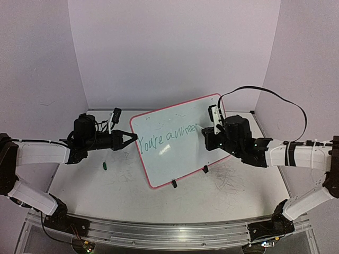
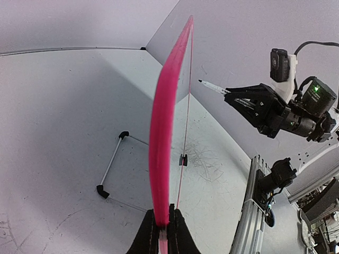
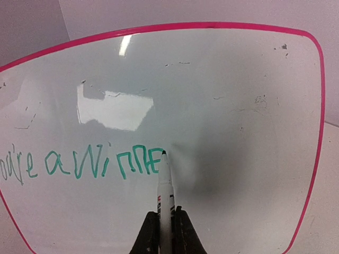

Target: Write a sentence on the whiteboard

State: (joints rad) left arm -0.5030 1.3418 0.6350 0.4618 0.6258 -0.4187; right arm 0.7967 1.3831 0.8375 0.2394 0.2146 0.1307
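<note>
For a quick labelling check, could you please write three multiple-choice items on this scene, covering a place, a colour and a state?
1. Where does the left pincer grip the whiteboard? A) a clip foot B) its frame edge C) mid-face
2. What colour is the sentence? A) black B) red C) green
3. The right pincer is: A) shut on the marker B) open, empty C) shut on the frame
Answers: 1 B, it clamps the pink frame in the left wrist view; 2 C, the letters are green; 3 A, the marker sits in its grip.
</note>
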